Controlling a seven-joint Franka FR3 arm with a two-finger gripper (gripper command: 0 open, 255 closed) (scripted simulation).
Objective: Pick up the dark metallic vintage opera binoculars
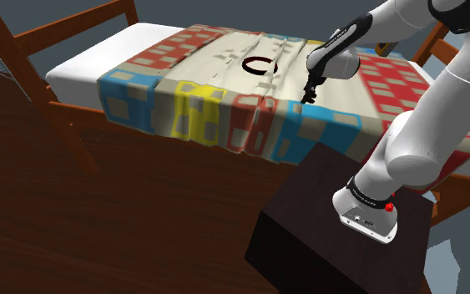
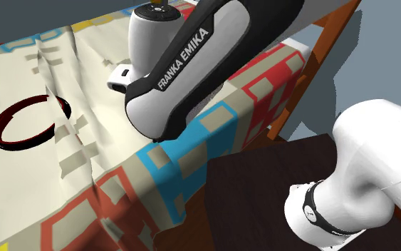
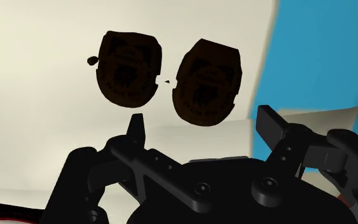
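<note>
The dark brown binoculars (image 3: 166, 77) rest on a cream patch of the patchwork bedspread (image 1: 224, 79), their two round barrel ends facing my hand. My black gripper (image 3: 204, 127) is open, and its fingers (image 3: 136, 130) stand apart just short of the binoculars without touching them. In the shoulder view the gripper (image 1: 310, 93) points down over the bedspread near the bed's front edge, to the right of a dark red ring (image 1: 260, 65). From the second exterior view my forearm (image 2: 184, 57) covers the gripper and the binoculars.
The dark red ring (image 2: 28, 121) lies on the cream stripe beside the arm. Wooden bed posts (image 1: 32, 75) rise at the shoulder view's left and far right. My dark box stand (image 1: 325, 225) sits against the bed's front side, above a dark wooden floor (image 1: 99, 225).
</note>
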